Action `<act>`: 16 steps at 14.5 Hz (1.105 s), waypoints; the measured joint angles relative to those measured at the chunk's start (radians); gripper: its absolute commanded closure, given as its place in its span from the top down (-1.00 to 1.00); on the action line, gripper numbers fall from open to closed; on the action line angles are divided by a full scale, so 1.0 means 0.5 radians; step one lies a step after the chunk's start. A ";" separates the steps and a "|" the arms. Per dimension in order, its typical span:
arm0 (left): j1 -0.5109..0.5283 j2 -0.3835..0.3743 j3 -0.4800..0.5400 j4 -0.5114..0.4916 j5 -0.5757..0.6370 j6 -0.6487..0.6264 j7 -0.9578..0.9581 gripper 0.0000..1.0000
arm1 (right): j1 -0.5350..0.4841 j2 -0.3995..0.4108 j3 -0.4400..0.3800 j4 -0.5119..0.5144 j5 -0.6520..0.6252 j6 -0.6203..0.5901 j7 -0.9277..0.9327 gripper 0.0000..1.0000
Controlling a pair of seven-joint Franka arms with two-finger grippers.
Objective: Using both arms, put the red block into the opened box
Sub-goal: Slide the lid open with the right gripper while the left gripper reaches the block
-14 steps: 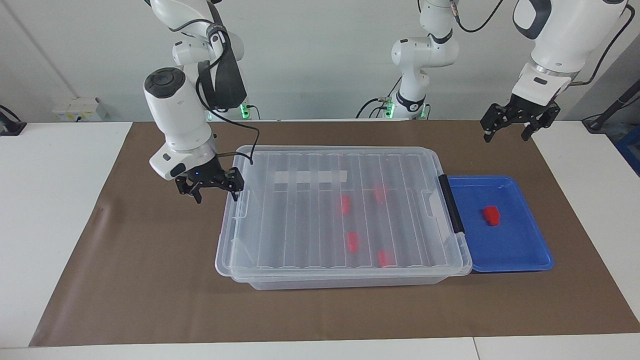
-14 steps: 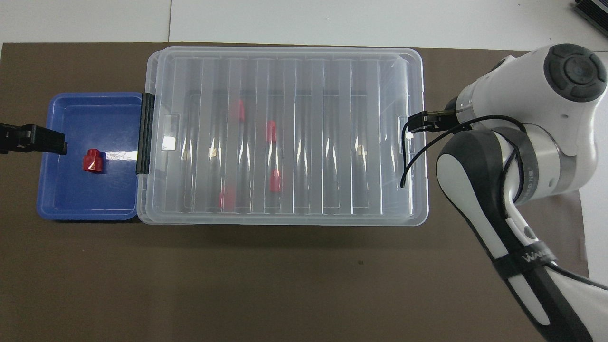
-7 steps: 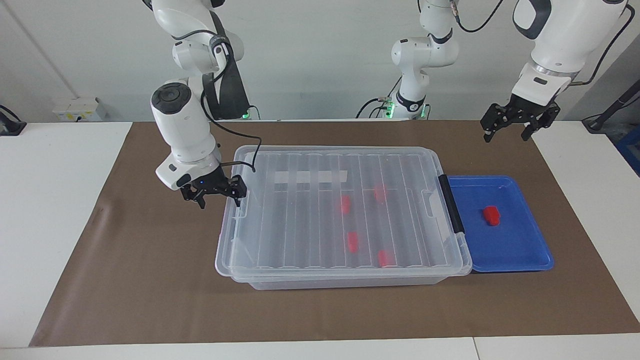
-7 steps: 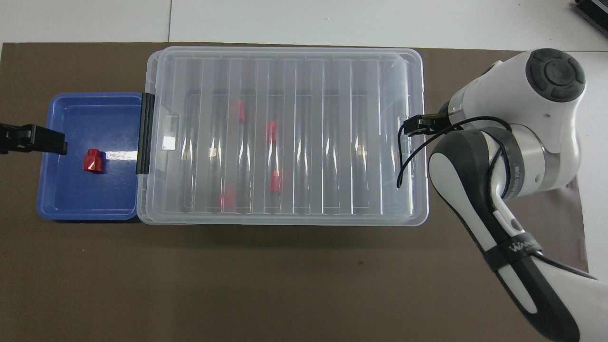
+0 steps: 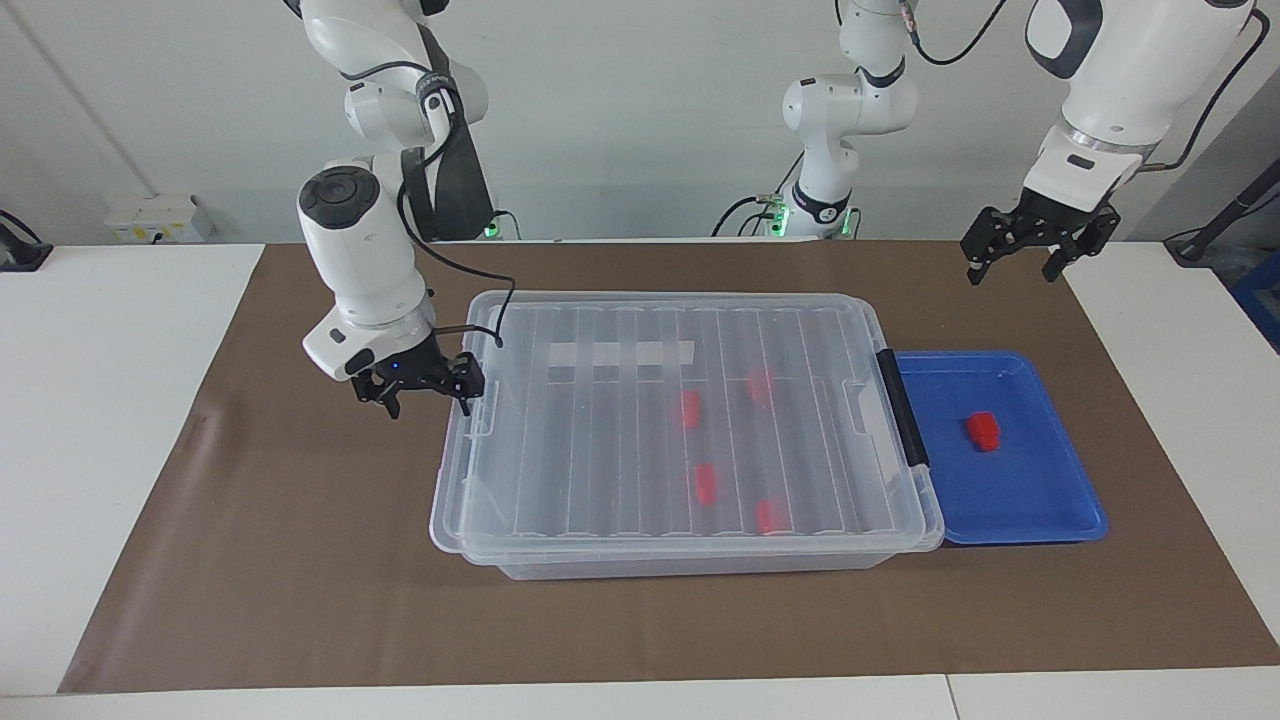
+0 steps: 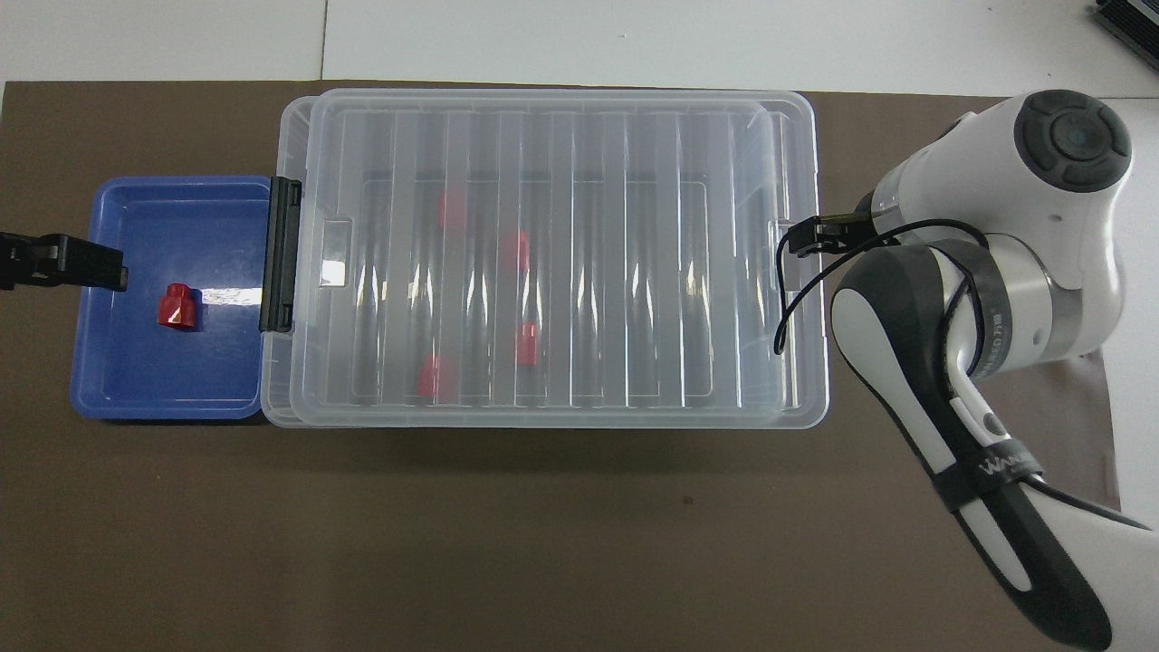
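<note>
One red block (image 5: 982,430) is left in the blue tray (image 5: 1040,500) beside the box (image 5: 690,560). The lid (image 5: 600,440) has been shifted (slightly askew now) at the right gripper (image 5: 424,392), jaws wide; the left gripper (image 5: 1020,262) waits, jaws wide, above the tray's end.

The box (image 5: 690,430) is set mid-worktop with its lid (image 6: 543,254) on; four blocks (image 5: 706,483) are seen inside it. The tray (image 5: 1040,510) is butted against the box at the left arm's end, with one red block (image 5: 983,430) in it.
</note>
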 measured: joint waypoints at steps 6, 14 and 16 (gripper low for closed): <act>0.003 0.000 0.013 -0.005 0.000 0.019 -0.026 1.00 | -0.070 0.000 -0.004 0.001 -0.105 -0.033 0.000 1.00; 0.165 -0.039 0.045 -0.582 0.000 0.748 -0.019 1.00 | -0.189 -0.008 -0.008 0.013 -0.170 -0.103 0.000 1.00; 0.193 -0.009 0.046 -0.754 0.000 0.976 -0.019 1.00 | -0.212 -0.014 -0.008 0.017 -0.185 -0.121 0.000 1.00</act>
